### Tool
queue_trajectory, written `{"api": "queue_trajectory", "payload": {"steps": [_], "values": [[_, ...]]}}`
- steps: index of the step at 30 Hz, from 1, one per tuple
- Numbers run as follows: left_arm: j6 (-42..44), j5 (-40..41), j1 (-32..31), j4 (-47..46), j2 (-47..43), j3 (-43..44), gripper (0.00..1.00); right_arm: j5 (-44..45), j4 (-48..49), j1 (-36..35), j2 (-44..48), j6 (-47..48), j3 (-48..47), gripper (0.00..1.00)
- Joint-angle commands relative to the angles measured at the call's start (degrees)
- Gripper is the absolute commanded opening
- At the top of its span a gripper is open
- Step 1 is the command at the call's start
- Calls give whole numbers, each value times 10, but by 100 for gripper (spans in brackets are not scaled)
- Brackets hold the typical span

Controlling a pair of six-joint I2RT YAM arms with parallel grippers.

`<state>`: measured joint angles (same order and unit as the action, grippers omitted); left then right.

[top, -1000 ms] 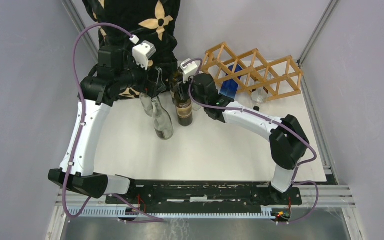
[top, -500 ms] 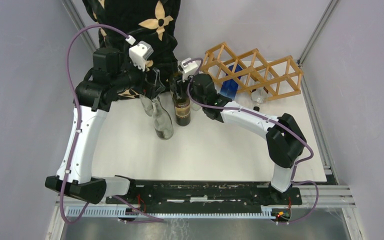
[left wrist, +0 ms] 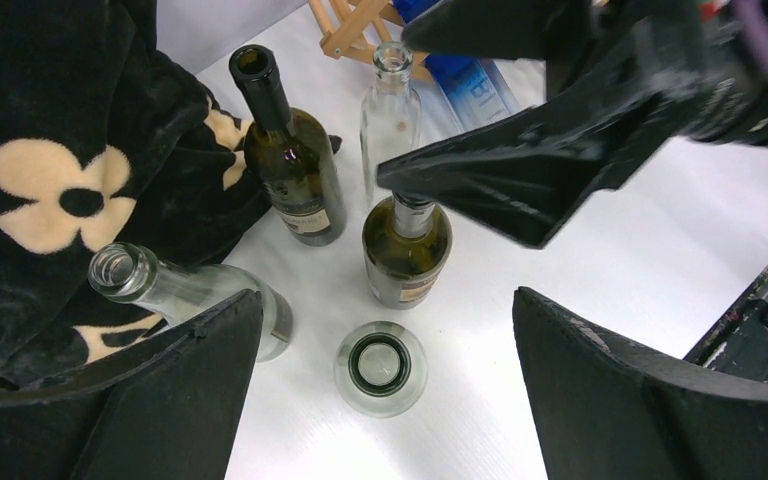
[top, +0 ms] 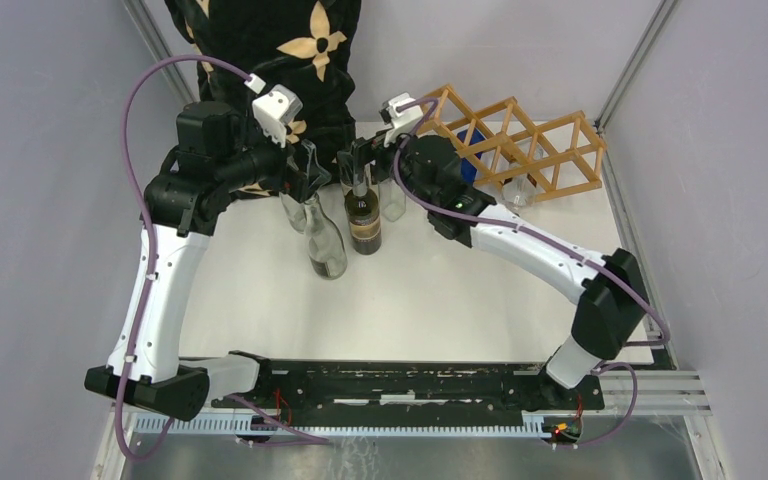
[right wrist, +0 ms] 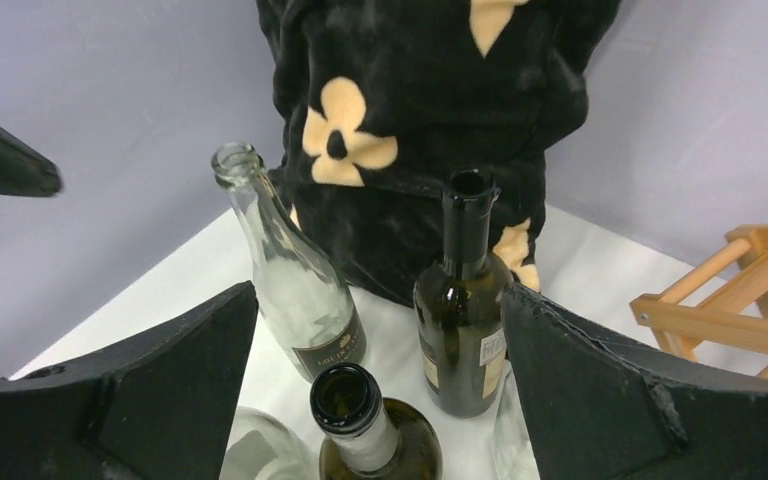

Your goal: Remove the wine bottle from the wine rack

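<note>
The wine rack [top: 520, 140] is a tan wooden lattice at the back right of the table; a corner shows in the right wrist view [right wrist: 730, 310]. A dark green wine bottle [top: 365, 222] stands upright on the white table, off the rack. My right gripper [top: 360, 162] hangs open above its neck, and its open mouth [right wrist: 348, 395] lies below and between the spread fingers [right wrist: 378, 290], which do not touch it. My left gripper [top: 305, 172] is open over a clear bottle [left wrist: 380, 368], seen from straight above between the wide jaws [left wrist: 385, 300].
Several more bottles stand close by: a dark one [right wrist: 462, 310], a clear labelled one [right wrist: 295, 290], a small clear one [left wrist: 390, 100]. A blue bottle [top: 460, 165] lies in the rack. A black flowered blanket [top: 270, 50] hangs at the back.
My right gripper has opened, let go of the green bottle's neck and lifted back towards the rack. The bottle stays standing. The left arm shifted slightly left.
</note>
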<state>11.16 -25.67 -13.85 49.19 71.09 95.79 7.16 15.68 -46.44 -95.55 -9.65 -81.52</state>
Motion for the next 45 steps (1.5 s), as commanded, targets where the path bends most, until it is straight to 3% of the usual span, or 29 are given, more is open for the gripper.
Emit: {"api": "queue_trajectory", "payload": {"steps": [1,9,15,25,39,45], "values": [[1,-6,2,-23,-10,6,100,24,-32,-1,63,-16,-17,98],[7,1,2,-13,-6,16,100,102,-232,49,163,-126,14,98],[10,-11,2,-12,-7,7,100,118,-243,122,237,-209,181,98],[21,-39,2,-20,-17,-2,100,36,-244,219,88,-252,181,98],[28,-63,2,-20,-14,-17,100,27,-116,242,-43,-297,165,98],[38,-62,2,-20,-13,-22,100,19,-113,252,-91,-334,144,98]]}}
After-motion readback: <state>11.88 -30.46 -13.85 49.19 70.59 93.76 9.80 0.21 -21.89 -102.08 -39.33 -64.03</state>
